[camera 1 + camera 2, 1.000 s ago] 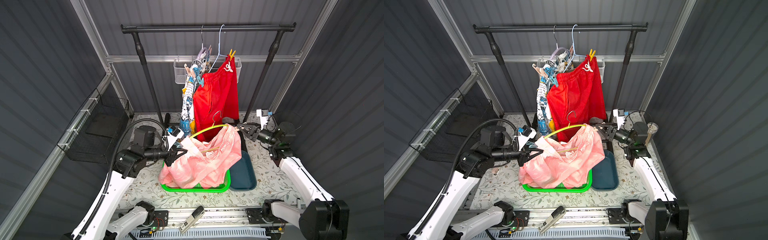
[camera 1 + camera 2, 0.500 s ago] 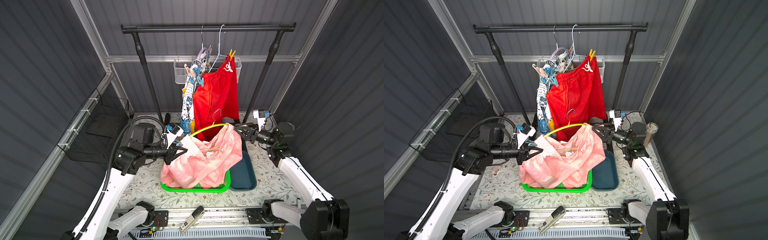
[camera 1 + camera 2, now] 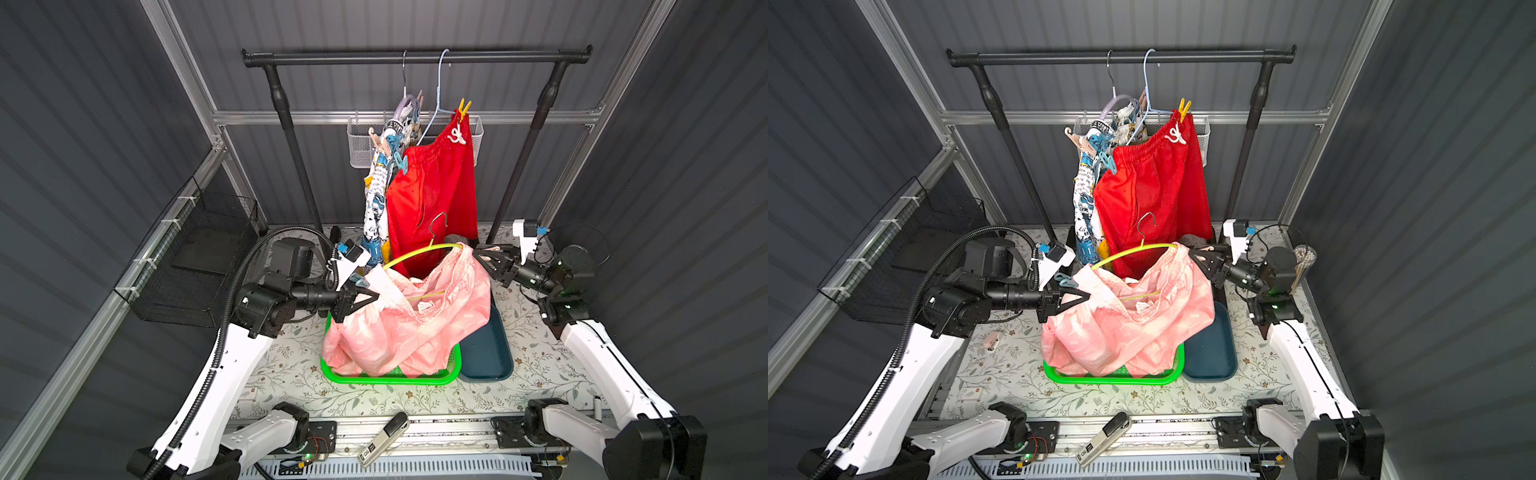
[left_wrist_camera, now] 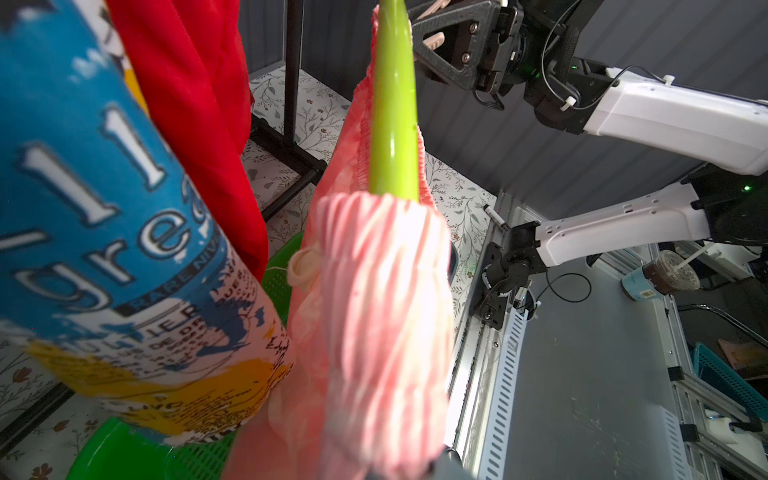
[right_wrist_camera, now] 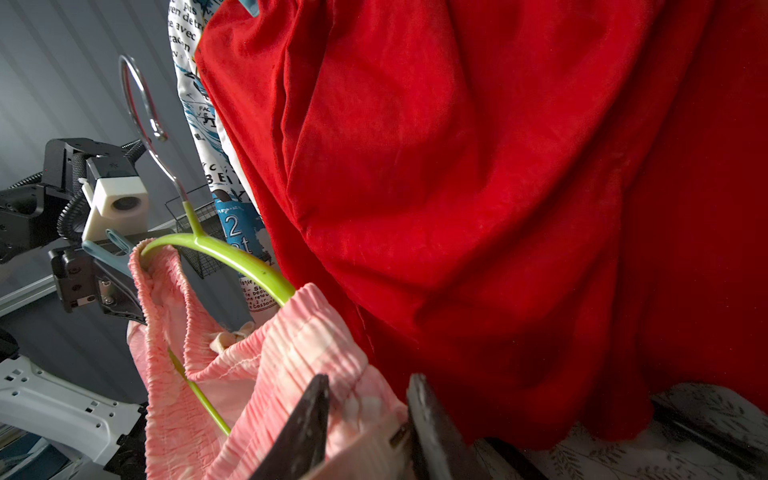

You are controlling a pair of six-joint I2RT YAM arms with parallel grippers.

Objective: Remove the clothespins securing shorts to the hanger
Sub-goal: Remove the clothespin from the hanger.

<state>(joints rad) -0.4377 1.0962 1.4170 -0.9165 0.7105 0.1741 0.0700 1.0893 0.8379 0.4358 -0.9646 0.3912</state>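
We are working on the pink shorts (image 3: 407,328). Their green hanger (image 3: 419,251) is off the rail (image 3: 415,56) and sits mid-frame over the green basket (image 3: 386,376).

The left gripper (image 3: 371,297), left of centre, has its jaws closed on the gathered waistband at the hanger's left end, steadying it. A blue pin (image 3: 1065,281) sits just above its fingers, clipped at that end. The right gripper (image 3: 482,255), right of centre, has its jaws partway closed around a beige pin (image 5: 365,453) at the hanger's right end.

We judge this to be the squeeze on that pin. The next move calls for pressing its tails until the mouth opens, then drawing it straight off the waistband while the left side holds firm. We cannot tell whether the mouth has let go.

The pins are small, smooth plastic pegs with sprung levers, and likely slippery to pinch. The hanger is a thin, glossy, curved rod with a bare wire hook. The pink shorts are thin and mottled, ruched at the waist, and sag limply into the rigid mesh basket.

At upper centre, the red shorts (image 3: 436,187) and print shorts (image 3: 374,199) hang from the rail. A yellow pin (image 3: 463,106) clips the red pair.
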